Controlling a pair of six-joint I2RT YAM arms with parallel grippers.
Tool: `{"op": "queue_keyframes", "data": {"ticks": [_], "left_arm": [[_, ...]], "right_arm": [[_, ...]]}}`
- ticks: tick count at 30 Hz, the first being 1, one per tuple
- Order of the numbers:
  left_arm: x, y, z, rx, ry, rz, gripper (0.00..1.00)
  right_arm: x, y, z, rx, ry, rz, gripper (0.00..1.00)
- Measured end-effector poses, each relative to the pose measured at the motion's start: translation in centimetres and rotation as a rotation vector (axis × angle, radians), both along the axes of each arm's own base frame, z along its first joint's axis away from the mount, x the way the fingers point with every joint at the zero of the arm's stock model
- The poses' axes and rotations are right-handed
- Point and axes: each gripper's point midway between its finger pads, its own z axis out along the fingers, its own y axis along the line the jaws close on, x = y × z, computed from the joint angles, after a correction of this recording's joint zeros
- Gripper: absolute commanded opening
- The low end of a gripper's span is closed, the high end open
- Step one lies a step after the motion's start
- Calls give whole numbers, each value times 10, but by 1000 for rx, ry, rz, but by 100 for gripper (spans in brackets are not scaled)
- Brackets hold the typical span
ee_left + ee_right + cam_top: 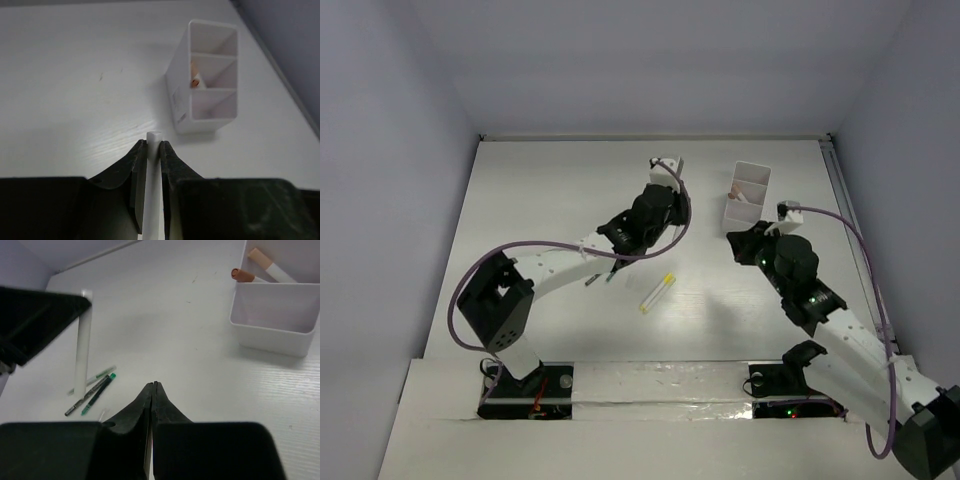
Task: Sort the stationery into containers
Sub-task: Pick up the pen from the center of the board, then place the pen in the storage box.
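My left gripper (154, 144) is shut on a white marker (153, 190), whose end pokes out past the fingertips; the marker (82, 340) hangs upright above the table. The white divided container (205, 80) stands ahead and to the right of it, and its middle compartment holds an orange-tipped piece (195, 81). My right gripper (153, 385) is shut, fingertips touching, just in front of the container (275, 305). Two orange-capped markers (242, 275) lie in that box. In the top view the left gripper (655, 215) is left of the container (748, 195) and the right gripper (748, 245) is below it.
A yellow-capped white marker (657, 293) lies on the table between the arms. Three thin pens, green and dark (92, 390), lie together to the left, also in the top view (600, 279). The back wall and the side rail (850, 210) bound the table.
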Motion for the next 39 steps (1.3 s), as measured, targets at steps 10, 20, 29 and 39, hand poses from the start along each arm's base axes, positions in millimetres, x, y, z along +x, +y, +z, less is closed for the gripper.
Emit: {"op": "queue_keyframes", "data": {"ticks": [10, 20, 29, 39], "left_arm": [[59, -90, 44, -271, -129, -58, 0], [110, -167, 27, -358, -195, -117, 0], [126, -196, 38, -398, -290, -158, 0], [136, -202, 11, -362, -325, -147, 0]], "right_arm": [[-43, -33, 1, 135, -33, -91, 4], [-60, -36, 14, 179, -71, -65, 10], [-62, -33, 13, 165, -72, -40, 10], [-75, -40, 40, 221, -192, -31, 10]]}}
